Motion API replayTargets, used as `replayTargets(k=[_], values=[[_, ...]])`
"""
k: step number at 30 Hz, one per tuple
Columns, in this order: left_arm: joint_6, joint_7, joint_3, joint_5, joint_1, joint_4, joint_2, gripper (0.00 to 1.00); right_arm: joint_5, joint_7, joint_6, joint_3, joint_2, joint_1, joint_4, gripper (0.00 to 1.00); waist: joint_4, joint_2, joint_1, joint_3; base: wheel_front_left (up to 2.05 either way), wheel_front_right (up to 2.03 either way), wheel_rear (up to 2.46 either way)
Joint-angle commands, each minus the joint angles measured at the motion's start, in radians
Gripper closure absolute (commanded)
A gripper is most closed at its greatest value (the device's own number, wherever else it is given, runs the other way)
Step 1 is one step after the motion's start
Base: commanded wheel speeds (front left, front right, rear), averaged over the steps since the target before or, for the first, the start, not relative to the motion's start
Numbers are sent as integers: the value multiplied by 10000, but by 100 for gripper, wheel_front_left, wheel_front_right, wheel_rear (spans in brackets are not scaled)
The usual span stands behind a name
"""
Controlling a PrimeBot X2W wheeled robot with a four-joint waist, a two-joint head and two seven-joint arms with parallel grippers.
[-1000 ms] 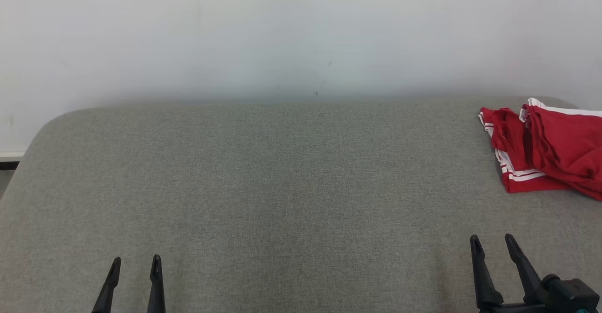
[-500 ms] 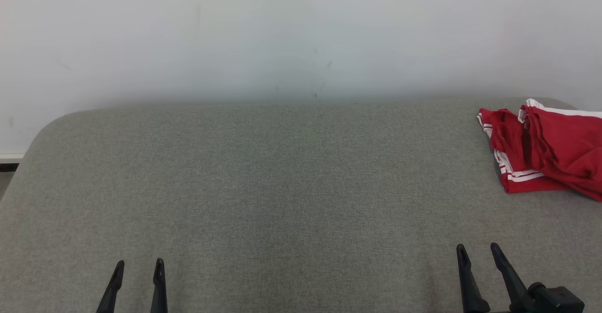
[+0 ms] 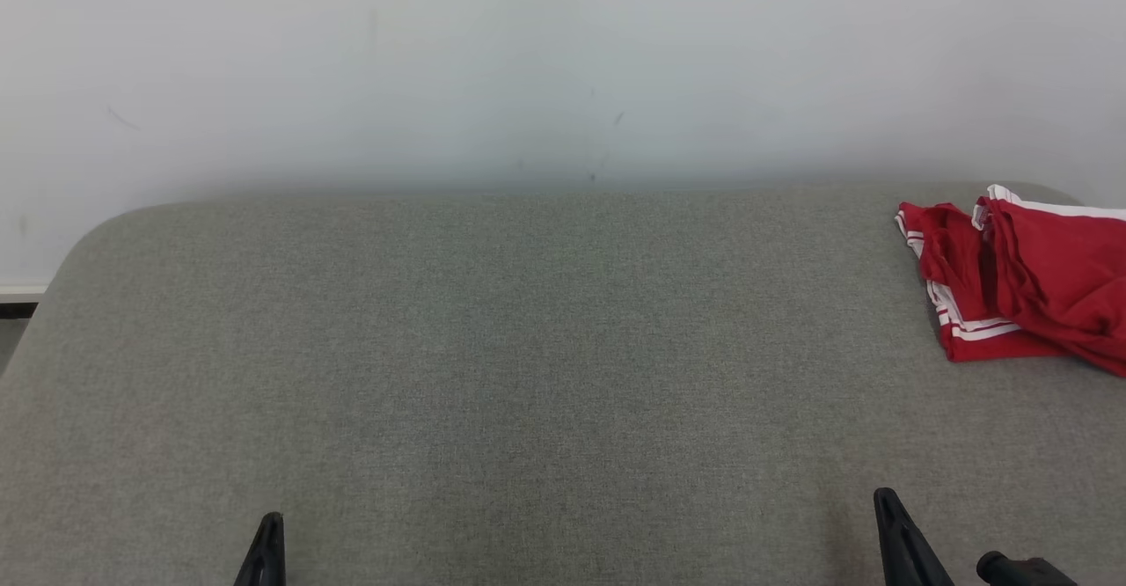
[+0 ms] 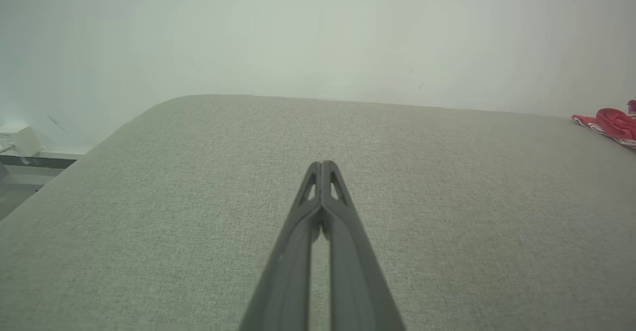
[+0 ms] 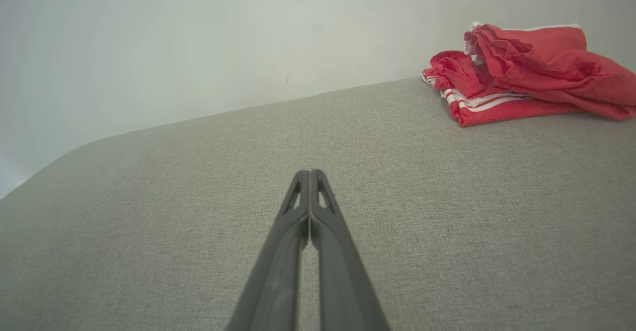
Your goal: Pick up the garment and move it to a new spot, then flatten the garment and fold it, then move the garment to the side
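Far right on the grey table (image 3: 528, 348) lies a crumpled red garment (image 3: 1020, 278); the left tool (image 4: 323, 164) and right tool (image 5: 309, 172), near, are clenched empty.

The left pincer (image 3: 271, 524) rises at seven o'clock of the head view, jaws closed tip to tip. The right pincer (image 3: 886, 503) rises at five o'clock, tilted slightly toward eleven, likewise closed.
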Motion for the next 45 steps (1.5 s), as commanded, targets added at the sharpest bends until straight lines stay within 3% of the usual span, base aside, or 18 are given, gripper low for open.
replayTargets(k=[1, 20, 45], values=[[1, 58, 57, -273, -139, -103, 26, 100, 276, 24, 0, -49, -7, -147, -151, 100, -1, 0, 0, 2, 0, 0, 0], [4, 940, 239, -3793, -602, 29, -84, 100, 3470, 861, -4, -449, 121, -612, -141, 100, -10, 0, 0, 49, 0, 0, 0], [7, 1856, 437, -7398, -1101, 196, -198, 100, 6717, 1748, -9, -891, 287, -1078, -140, 100, -23, 0, 0, 110, 0, 0, 0]])
